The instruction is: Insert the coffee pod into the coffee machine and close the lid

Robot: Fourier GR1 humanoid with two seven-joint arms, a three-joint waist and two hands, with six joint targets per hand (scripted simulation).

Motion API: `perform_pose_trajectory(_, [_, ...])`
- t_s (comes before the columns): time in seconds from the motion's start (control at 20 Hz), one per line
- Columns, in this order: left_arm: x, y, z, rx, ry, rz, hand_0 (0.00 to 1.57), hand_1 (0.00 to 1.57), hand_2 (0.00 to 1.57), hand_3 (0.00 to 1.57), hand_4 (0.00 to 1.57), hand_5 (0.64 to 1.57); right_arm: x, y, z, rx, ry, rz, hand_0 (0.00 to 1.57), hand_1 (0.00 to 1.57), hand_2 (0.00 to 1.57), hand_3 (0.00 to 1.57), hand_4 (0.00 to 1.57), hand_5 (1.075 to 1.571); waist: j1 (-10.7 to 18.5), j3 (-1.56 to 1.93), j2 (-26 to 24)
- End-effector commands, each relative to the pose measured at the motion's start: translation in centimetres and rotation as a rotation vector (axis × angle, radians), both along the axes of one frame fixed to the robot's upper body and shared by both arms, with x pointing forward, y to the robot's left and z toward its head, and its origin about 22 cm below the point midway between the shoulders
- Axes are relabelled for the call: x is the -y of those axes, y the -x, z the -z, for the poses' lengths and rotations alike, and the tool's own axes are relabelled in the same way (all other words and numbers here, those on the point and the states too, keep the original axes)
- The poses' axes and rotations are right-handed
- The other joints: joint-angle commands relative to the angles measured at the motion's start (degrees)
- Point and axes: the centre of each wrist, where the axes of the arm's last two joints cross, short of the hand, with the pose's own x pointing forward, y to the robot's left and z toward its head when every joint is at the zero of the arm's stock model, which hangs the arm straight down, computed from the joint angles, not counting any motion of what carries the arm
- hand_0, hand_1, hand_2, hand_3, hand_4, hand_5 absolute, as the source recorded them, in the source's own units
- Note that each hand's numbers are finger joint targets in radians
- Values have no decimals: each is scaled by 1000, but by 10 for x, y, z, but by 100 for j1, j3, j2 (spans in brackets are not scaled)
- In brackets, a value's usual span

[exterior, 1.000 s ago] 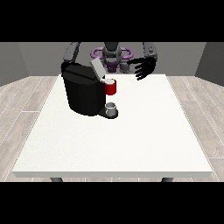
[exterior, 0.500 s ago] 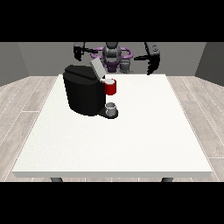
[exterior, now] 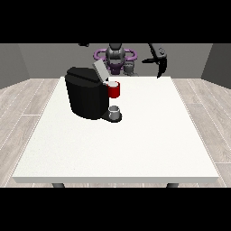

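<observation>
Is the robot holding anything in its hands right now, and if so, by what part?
Nothing. The hand at the view's right hangs in the air, away from the coffee machine; the other hand barely shows at the top.

Robot (exterior: 116,57) — grey torso, purple waist rings, black arms.

Open table (exterior: 149,135) all round — only the coffee machine (exterior: 85,94) obstructing, rear-left.

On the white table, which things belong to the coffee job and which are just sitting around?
Job:
- black coffee machine
- its raised grey lid
- red pod holder

Just there:
- small grey cup on the machine's base
- white table
</observation>
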Motion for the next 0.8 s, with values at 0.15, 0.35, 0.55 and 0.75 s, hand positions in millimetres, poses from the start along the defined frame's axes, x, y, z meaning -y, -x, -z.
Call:
perform_pose_trajectory(0.15, [18, -11, -19, 128, 56, 72, 0, 0, 0, 0, 129, 1571, -34, -10, -28, 52, 30, 69, 0, 0, 0, 0, 352, 1571, 503, 3, 778])
perform_pose_trajectory(0.35, [10, -20, -37, 232, 69, 74, 0, 0, 0, 0, 216, 1571, -36, -30, -40, 166, 52, 98, 0, 0, 0, 0, 269, 1571, 593, 3, 1346])
perform_pose_trajectory(0.55, [8, -18, -41, 250, 56, 63, 0, 0, 0, 0, 192, 1571, -41, -47, -63, 186, 110, 108, 0, 0, 0, 0, 208, 1571, 552, 2, 1520])
perform_pose_trajectory(0.75, [33, -20, -53, 320, 64, 95, 0, 0, 0, 0, 185, 1571, -28, -67, -50, 193, 107, 152, 0, 0, 0, 0, 344, 1571, 803, 4, 1721])
